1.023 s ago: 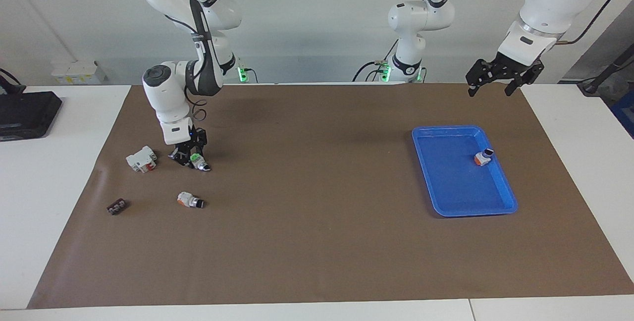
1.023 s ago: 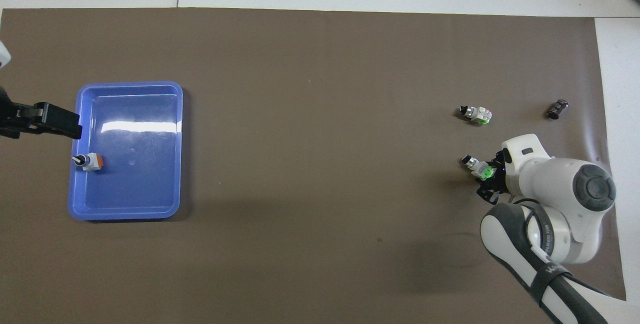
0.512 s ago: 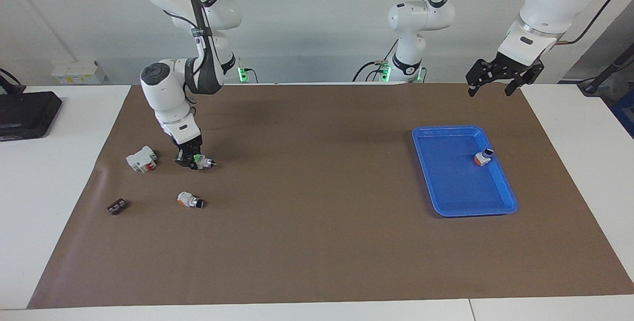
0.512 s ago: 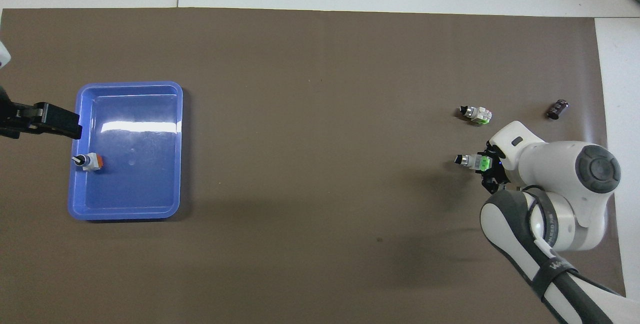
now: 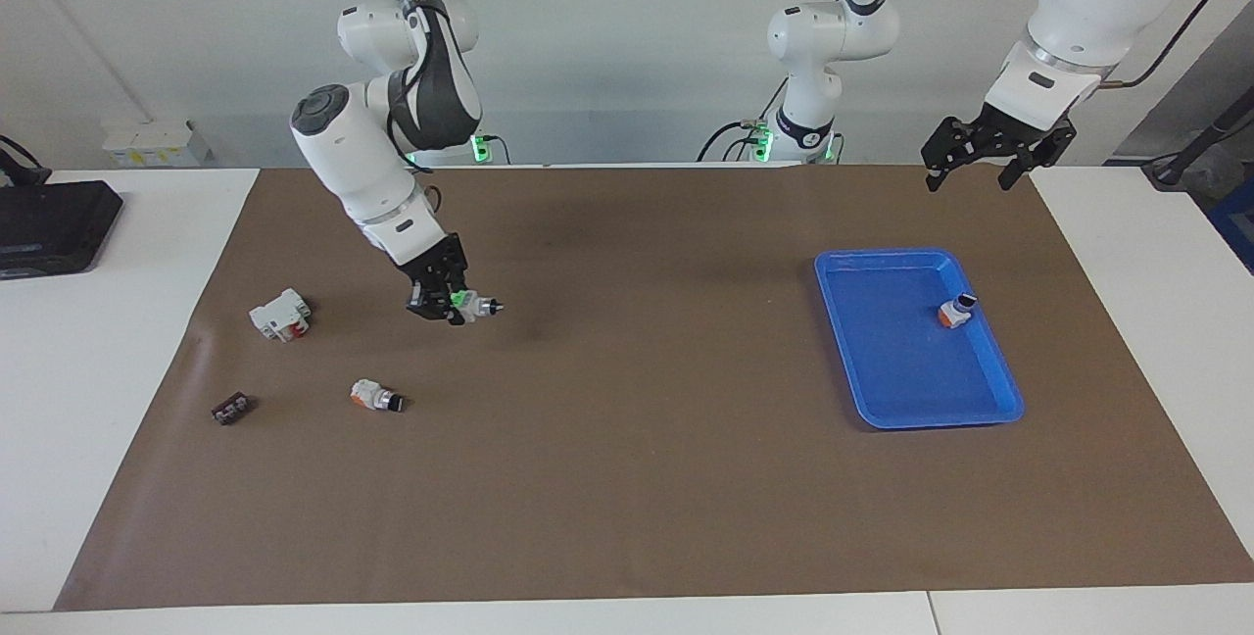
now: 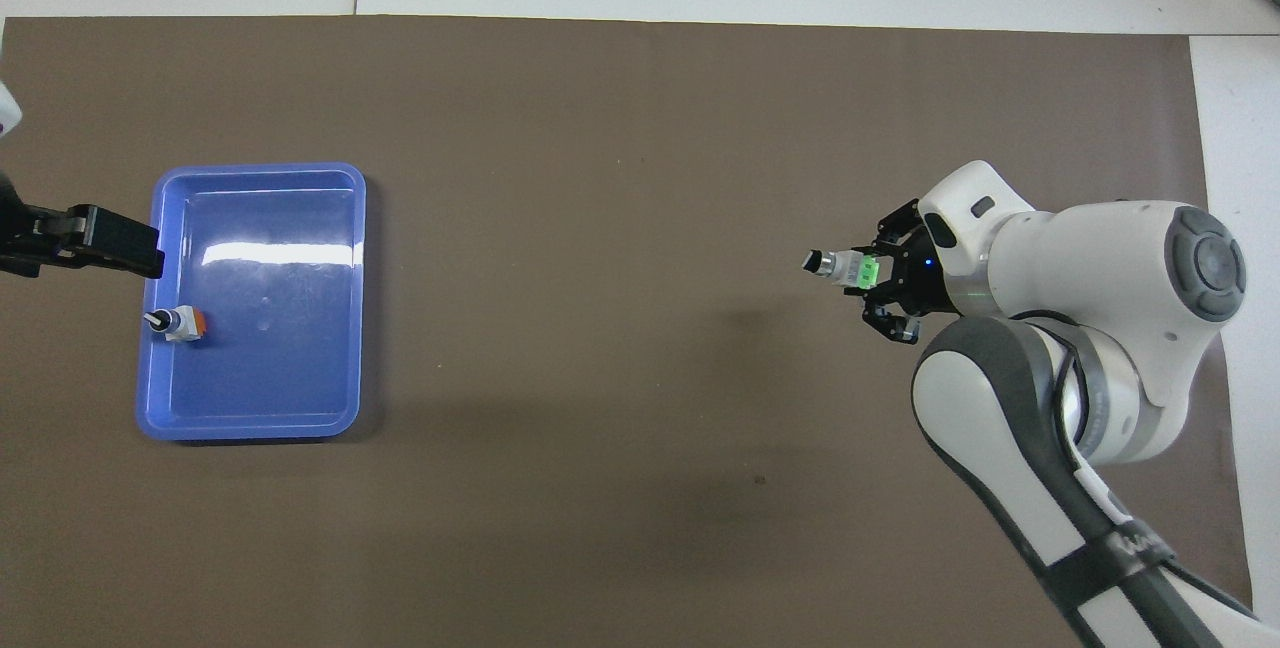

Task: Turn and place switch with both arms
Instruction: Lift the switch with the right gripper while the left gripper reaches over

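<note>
Gripping: switch held off the mat

Right gripper (image 5: 453, 305) is clamped on the switch (image 5: 471, 305), raised over the mat (image 5: 627, 478), green end in the fingers, black knob outward. Left gripper (image 5: 983, 168) waits, fingers apart, above the mat's edge near the tray (image 5: 921, 416).

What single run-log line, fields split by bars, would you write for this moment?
right gripper: shut on green-ended switch, raised over mat | left gripper: open, waiting by blue tray | tray: one orange-ended switch
</note>
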Motion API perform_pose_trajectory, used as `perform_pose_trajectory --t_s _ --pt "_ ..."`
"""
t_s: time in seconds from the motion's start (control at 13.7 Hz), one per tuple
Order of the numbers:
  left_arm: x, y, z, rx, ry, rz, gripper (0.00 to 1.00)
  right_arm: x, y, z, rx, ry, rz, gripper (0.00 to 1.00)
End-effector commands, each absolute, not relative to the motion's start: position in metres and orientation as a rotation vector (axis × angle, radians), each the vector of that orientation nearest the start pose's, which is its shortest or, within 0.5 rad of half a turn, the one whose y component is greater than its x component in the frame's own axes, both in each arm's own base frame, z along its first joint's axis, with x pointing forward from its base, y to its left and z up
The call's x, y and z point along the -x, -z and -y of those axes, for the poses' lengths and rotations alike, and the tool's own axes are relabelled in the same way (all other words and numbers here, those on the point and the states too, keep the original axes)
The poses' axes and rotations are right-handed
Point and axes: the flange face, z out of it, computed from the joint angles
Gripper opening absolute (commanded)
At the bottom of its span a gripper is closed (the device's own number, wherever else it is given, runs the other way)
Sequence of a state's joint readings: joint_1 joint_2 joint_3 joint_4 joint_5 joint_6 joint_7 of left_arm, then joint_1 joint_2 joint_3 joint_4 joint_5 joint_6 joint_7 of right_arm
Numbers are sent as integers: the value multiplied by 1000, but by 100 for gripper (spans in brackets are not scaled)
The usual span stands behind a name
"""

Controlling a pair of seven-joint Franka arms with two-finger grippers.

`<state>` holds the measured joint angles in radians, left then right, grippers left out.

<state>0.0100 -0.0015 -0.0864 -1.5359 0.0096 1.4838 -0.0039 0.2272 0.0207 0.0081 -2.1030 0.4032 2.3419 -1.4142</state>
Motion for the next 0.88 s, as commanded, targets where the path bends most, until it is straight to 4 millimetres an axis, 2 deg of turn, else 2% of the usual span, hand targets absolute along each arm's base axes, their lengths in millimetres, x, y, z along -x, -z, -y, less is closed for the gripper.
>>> perform_pose_trajectory --t_s 0.0,0.07,0.22,0.37,0.51,0.66,0.8 --pt "-534 -635 44 3127 -81 -109 100 -554 -467 -195 2212 622 1844 0" --pt "-534 -635 44 3127 -76 -112 100 -550 -484 -220 2195 654 1842 0" --pt "-532 -637 48 3128 -81 -117 100 -537 -502 -258 2204 673 1804 0" --pt "-533 -635 56 3132 -70 -134 100 -531 -515 -275 2190 762 1814 0" --pt "-536 -633 68 3227 -25 -129 100 -522 -521 -299 2156 825 1832 0" --pt "-537 -629 76 3382 12 -100 100 -515 -534 -311 2174 895 1766 0" --pt "-537 -623 90 3454 74 -99 100 -513 -546 -314 2182 921 1731 0"
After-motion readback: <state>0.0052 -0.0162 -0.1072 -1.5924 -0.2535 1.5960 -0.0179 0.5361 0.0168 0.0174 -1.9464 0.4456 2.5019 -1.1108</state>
